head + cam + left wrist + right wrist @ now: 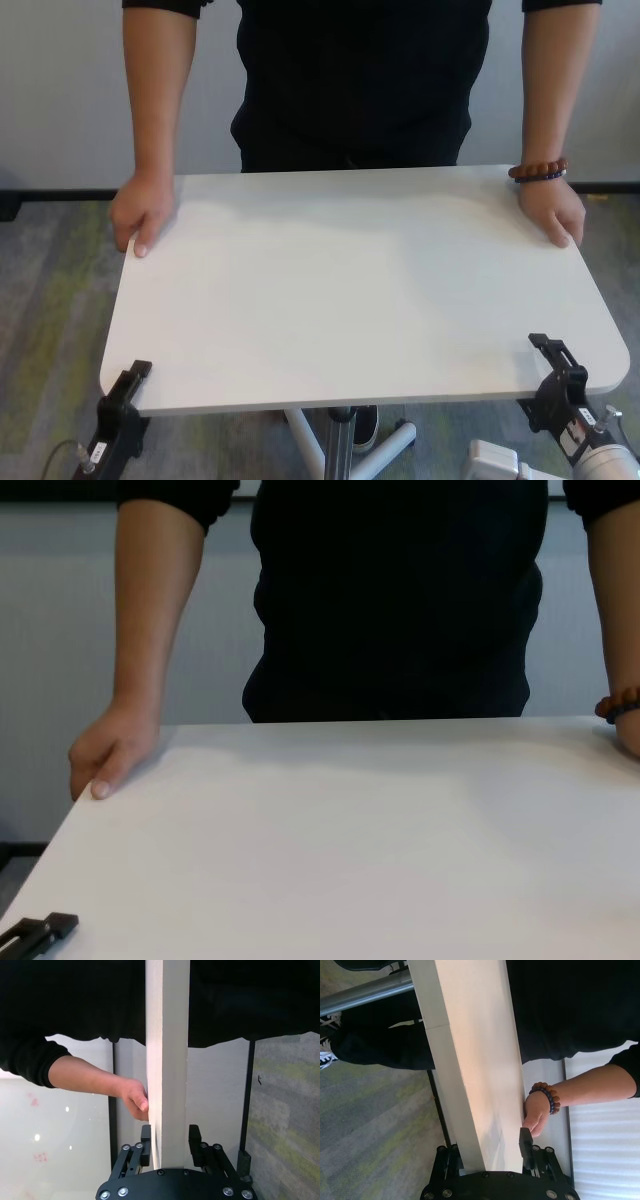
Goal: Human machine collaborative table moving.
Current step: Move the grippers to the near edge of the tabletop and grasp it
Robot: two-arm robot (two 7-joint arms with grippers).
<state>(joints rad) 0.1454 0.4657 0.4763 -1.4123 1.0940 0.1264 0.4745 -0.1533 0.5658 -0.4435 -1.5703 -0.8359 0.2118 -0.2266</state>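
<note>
The white table (360, 290) stands between me and the human (360, 80). The human, in a black shirt, holds both far corners, one hand (145, 215) on the left and the braceleted hand (552, 210) on the right. My left gripper (135, 375) is closing on the near left corner. In the left wrist view its fingers (145, 1146) sit on either side of the tabletop's edge (167, 1060). My right gripper (552, 352) is closing on the near right corner. The right wrist view shows one finger (526, 1147) against the tabletop (475, 1050). The chest view shows the tabletop (350, 840) and a left fingertip (45, 927).
The table's grey post (340, 445) and base legs stand on grey-green carpet (50, 300). A dark shoe (365, 430) lies by the base. A white box-like object (495, 462) sits low at the right. A pale wall is behind the human.
</note>
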